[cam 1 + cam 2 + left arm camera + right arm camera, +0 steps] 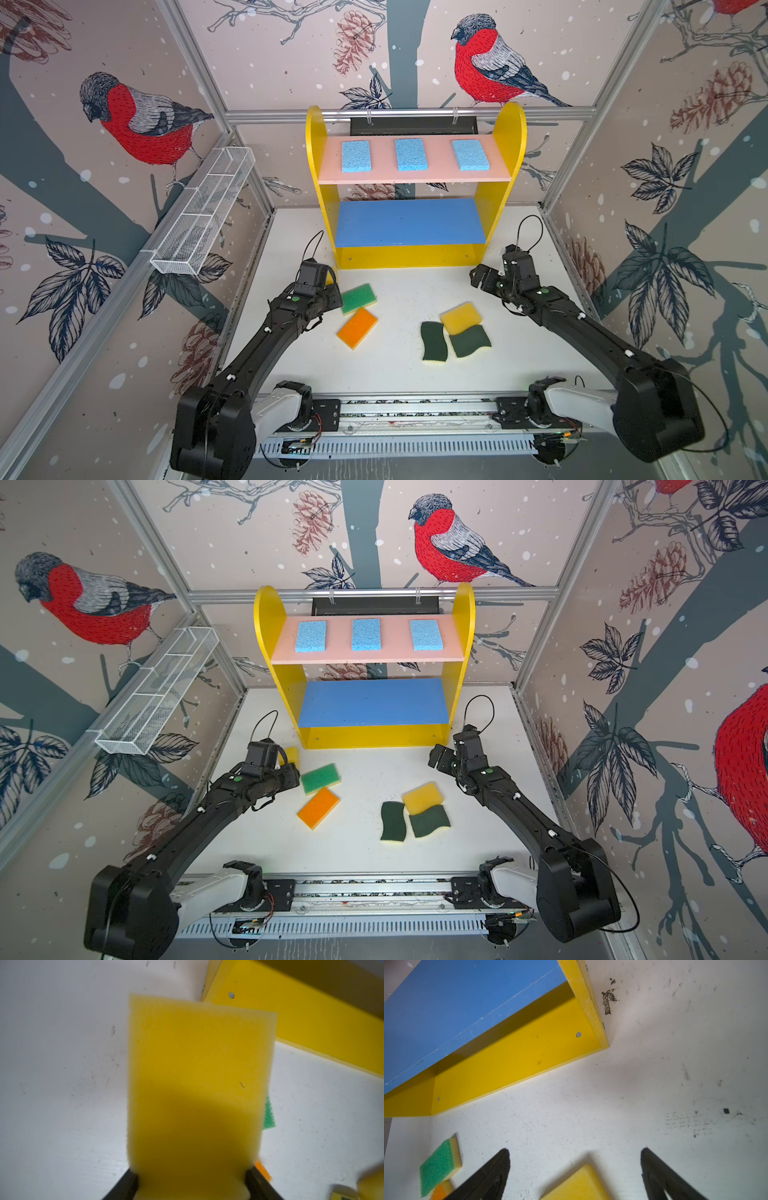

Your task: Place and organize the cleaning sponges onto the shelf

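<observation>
Left gripper (191, 1176): clenched on the yellow block sponge (197, 1074). The jaws sit on its two long sides near one end, and the foam dents inward at both contacts. Most of the block juts out ahead of the jaws. In a top view the same sponge shows as a sliver just beside the front left corner of the shelf (465, 617). We cannot tell whether it is clear of the white table (395, 374).

Right gripper (575, 1152): released, jaws wide with nothing between them. It hangs over bare table near the shelf's front right corner, with the second yellow sponge (579, 1184) close by.

Shelf: three light-blue sponges (411, 154) lie spaced in a row on the pink top board (415, 176). The blue middle board (409, 222) holds nothing.

On the table are the green-topped sponge (358, 298) and, just beside it, the orange-topped sponge (357, 328). Further right, the second yellow sponge touches two wavy dark-green scourers (433, 341).

Handling, our judgement: the block is light, soft foam with a grippy surface, so it is unlikely to slip or break. It will squash under pressure, and the long free end may droop or wobble. We judge that a hold across the short width nearer mid-length would steady it. Squeeze lightly, and lay it flat on a board before letting go.
</observation>
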Tool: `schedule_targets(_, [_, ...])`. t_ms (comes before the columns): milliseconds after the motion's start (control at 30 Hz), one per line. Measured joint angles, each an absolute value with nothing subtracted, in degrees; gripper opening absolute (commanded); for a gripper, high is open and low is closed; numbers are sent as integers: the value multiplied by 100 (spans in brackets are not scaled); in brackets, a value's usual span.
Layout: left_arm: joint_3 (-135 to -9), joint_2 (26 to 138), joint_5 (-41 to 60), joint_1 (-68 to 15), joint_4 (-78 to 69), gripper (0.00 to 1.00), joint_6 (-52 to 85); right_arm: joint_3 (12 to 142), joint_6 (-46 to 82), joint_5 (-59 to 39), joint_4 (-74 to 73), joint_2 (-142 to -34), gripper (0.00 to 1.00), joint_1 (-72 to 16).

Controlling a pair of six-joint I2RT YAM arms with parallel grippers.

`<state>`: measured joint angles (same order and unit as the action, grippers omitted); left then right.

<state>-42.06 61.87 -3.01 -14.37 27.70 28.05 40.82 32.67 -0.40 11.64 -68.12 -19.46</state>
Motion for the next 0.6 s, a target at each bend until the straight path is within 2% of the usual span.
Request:
schedule_targets(367, [-4587,5664,-285,-1946,2899,61,2847,4001,3271,-43,1216,-6536,98,-1944])
schedule_targets(600, [-4755,5837,-314,-2283,2888,61,2961,3964,3271,-40,1264,-6372,98,-1944])
